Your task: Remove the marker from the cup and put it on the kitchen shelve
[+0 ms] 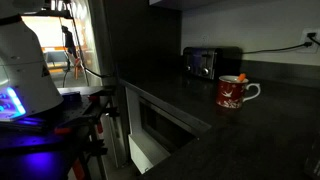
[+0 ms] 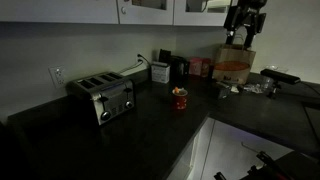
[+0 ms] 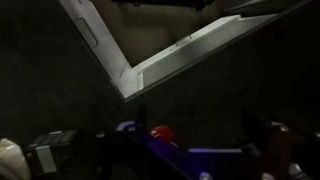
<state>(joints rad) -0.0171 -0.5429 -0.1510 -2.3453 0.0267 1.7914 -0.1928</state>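
Dark kitchen surface [image 2: 120,135] carries the cup [image 2: 180,100] mid-frame, with the marker [image 2: 179,90] propped inside, likely for top grasping. The fingers [image 2: 237,36] hang upper right, well apart; they are open.

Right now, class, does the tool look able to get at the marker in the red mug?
Probably yes: the marker sticks up from the open cup, nothing over it; the tool hangs high, some way off.

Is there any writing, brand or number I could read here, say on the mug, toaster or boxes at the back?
No text can be read.
cup: white pattern, no legible words.
toaster: no brand legible.
packages at the back: print too small and dark to read.
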